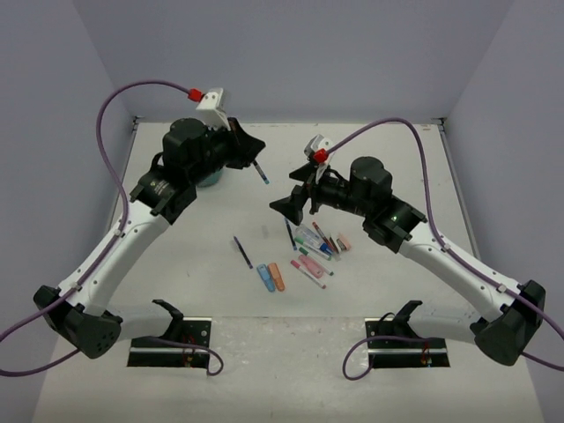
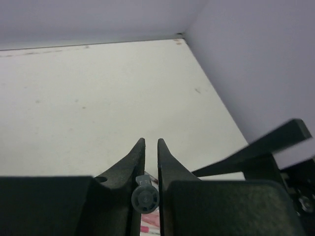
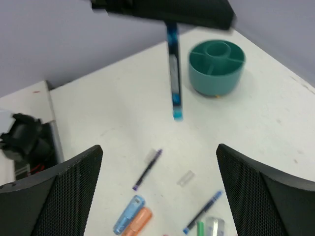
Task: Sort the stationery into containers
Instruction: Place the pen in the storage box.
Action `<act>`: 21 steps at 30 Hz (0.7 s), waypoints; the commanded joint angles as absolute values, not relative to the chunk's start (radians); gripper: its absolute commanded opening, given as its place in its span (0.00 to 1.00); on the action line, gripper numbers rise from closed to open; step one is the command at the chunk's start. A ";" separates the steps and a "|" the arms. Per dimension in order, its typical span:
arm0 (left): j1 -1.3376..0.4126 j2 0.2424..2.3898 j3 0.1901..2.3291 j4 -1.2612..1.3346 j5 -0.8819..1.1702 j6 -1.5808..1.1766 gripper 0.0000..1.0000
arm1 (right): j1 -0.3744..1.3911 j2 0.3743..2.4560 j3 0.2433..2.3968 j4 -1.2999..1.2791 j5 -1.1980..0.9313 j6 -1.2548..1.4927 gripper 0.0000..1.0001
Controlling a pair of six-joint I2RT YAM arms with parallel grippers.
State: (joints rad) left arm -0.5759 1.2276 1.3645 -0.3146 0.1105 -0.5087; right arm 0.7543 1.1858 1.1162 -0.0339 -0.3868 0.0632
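My left gripper [image 1: 252, 150] [image 2: 151, 143] is shut on a thin dark-blue pen [image 1: 262, 173] [image 2: 145, 198] [image 3: 173, 73], which hangs tip-down above the table, beside the teal tub [image 1: 210, 180] [image 3: 216, 66]. The left arm hides most of the tub in the top view. My right gripper [image 1: 285, 205] [image 3: 158, 147] stands wide open and holds nothing, hovering over the loose stationery. Below it lie a purple pen [image 3: 146, 169] [image 1: 242, 252], a blue pen [image 3: 203, 212], a blue stub [image 3: 129, 215] [image 1: 265, 278] and an orange stub [image 3: 138, 222] [image 1: 278, 277].
A pile of markers, pens and pink pieces [image 1: 319, 248] lies mid-table under the right wrist. A clear cap [image 3: 185, 178] lies between the two pens. Grey walls close in the table at the back and both sides.
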 commanded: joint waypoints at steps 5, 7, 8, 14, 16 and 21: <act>-0.312 1.470 1.612 -0.377 -0.283 -0.549 0.00 | 0.659 1.045 0.939 -0.038 -0.016 0.121 0.99; -0.297 1.573 1.685 -0.366 -0.483 -0.525 0.00 | 0.658 1.023 0.926 -0.037 0.015 0.143 0.99; -0.282 1.612 1.704 -0.357 -0.518 -0.511 0.00 | 0.658 1.016 0.923 -0.037 0.023 0.149 0.99; -0.187 1.856 1.858 -0.243 -0.612 -0.436 0.00 | 0.658 0.989 0.894 -0.015 -0.029 0.178 0.99; -0.179 1.889 1.871 -0.219 -0.610 -0.418 0.00 | 0.658 0.984 0.894 -0.015 -0.034 0.181 0.99; -0.169 1.924 1.823 -0.163 -0.629 -0.375 0.00 | 0.658 0.979 0.892 -0.014 -0.047 0.183 0.99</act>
